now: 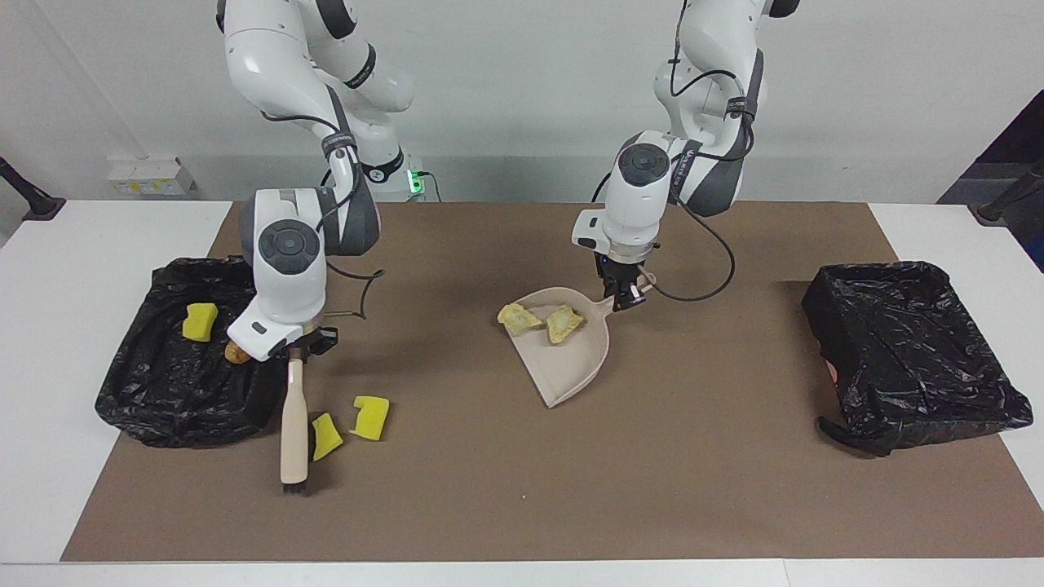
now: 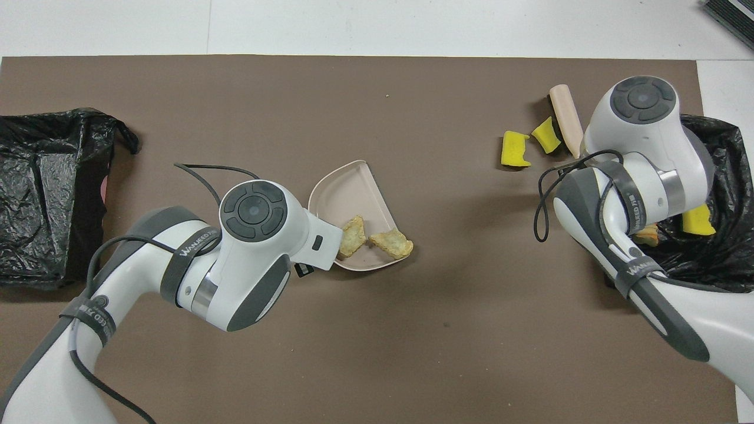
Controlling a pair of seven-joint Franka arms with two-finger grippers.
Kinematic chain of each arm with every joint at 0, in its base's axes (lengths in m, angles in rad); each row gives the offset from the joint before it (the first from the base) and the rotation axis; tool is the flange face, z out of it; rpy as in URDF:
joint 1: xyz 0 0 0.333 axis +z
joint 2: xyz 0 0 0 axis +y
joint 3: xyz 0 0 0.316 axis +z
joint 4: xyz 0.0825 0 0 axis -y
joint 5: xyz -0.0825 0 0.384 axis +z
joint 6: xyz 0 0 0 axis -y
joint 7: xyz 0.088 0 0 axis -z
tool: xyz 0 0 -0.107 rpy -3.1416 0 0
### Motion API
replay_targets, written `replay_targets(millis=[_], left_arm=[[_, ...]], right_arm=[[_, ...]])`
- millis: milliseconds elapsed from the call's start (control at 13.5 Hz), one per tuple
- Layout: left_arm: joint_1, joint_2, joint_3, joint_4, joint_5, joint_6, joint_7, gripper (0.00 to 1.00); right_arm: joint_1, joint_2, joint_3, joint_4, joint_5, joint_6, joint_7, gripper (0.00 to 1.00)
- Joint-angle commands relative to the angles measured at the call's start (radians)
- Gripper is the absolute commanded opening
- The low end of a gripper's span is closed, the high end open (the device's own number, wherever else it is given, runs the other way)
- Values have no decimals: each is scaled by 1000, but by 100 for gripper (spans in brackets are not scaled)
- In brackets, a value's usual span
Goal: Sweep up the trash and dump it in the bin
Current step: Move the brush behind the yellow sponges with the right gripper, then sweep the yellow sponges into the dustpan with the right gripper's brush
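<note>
**Q:** Where does the trash lie with respect to each claw?

**A:** Two tan, bread-like lumps (image 1: pixel 542 321) rest in the dustpan (image 1: pixel 571 367), just beside the left gripper (image 1: pixel 624 302), which is clamped on the dustpan's handle at mid-table. Two yellow sponge chunks (image 1: pixel 351 424) lie on the brown mat (image 1: pixel 522 489) beside the brush (image 1: pixel 294 432), farther from the robots than the right gripper (image 1: pixel 295 352). Another yellow chunk (image 1: pixel 200 321) and a brown lump (image 1: pixel 236 353) sit in the black-lined bin (image 1: pixel 171 399) at the right arm's end of the table, the lump close to that gripper.

**Q:** What does the right claw hold?

**A:** It is closed on the upper end of the brush's pale handle; the dark bristles at the other end meet the mat.

**Q:** How are the arms posed?

**A:** The left arm descends from its base with the wrist pointing down over the dustpan's handle. The right arm bends down over the edge of the nearer bin, its wrist tilted and the brush pointing away from the robots.

**Q:** Anything else?

**A:** A second black-lined bin (image 1: pixel 913 350) stands at the left arm's end of the table.
</note>
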Motion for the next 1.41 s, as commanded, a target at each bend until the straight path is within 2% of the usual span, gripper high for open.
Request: replay_targets(millis=[0,223,594,965,1336], left_arm=[[-10,-32,13,-40,-11,31,-11,0],[-10,-34,13,-40,-11,30,-14,0],[-10,-32,13,-39,-11,33,-13,0],[-8,-32,13,-40,-11,33,-14,0],[-10,-32,13,-40,-11,37,-17,0]], right_arm=[[40,6,12,16,110,-38,33,0],[131,-9,15,7,205,-98,128,0],[281,-38,15,-12,398,-112,241,0],[398,-95,27,-68,515,-101,278,0],[430,-101,58,-76,627,-46,268,0]])
